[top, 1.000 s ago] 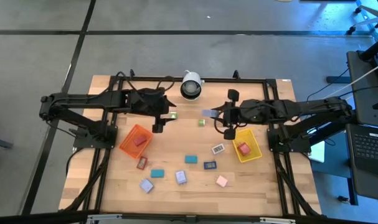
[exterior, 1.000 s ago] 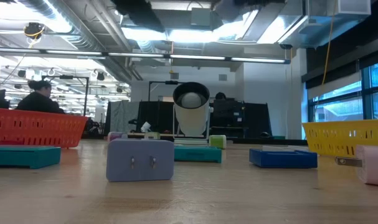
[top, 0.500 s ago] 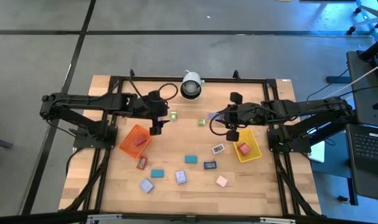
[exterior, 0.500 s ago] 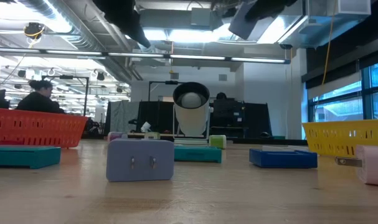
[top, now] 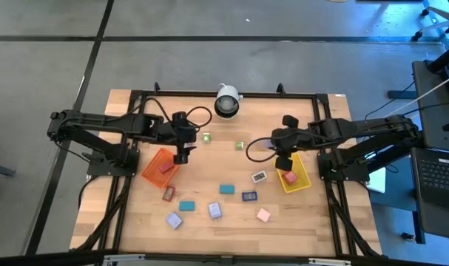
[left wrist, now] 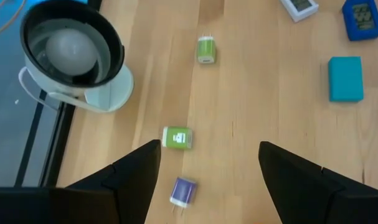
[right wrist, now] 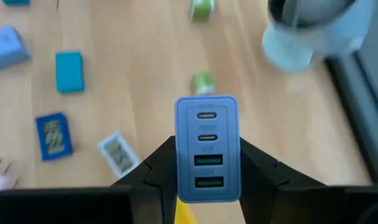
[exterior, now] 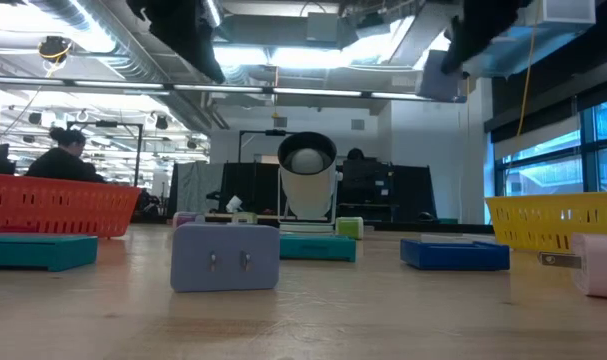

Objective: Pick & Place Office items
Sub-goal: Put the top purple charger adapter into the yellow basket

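Now:
Right gripper (right wrist: pixel 207 180): clamped on a lavender-blue block (right wrist: pixel 207 149) with four port slots on its face, held up short of the yellow tray (top: pixel 299 180).
Left gripper (left wrist: pixel 204 168): fingers spread, empty, beside the orange tray (top: pixel 154 171).

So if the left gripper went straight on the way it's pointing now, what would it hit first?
Probably the small purple block, lying on the table between the open left gripper fingers in the wrist view. A green block lies just beyond it. Depth is unclear.
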Motion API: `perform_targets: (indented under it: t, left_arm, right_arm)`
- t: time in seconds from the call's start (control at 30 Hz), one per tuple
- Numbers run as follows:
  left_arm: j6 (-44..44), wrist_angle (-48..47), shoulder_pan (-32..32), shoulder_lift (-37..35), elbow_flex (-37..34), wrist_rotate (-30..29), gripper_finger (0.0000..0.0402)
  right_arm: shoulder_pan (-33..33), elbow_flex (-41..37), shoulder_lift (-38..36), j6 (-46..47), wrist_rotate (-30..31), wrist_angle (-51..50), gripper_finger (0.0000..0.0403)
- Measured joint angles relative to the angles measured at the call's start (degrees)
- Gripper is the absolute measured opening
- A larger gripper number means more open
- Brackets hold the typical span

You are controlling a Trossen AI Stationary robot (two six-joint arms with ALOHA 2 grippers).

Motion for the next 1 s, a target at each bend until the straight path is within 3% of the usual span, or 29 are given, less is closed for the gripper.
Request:
perform_targets:
  t: [0.27,0.63,1.0]
  left_arm:
    - [-0.9,-2.1,0.0,0.0,0.0,0.0,0.0267]
    - [-0.9,-3.3,0.0,0.0,0.0,0.1,0.0267]
    - [-0.8,-3.2,0.0,0.0,0.0,0.1,0.0267]
  right_arm:
    - [1.6,0.0,0.0,9.1,-2.6,-9.7,0.0121]
    - [6.0,-0.2,0.0,19.0,-4.8,-15.3,0.0121]
    - [11.2,-9.1,0.0,26.4,-6.1,-13.2,0.0121]
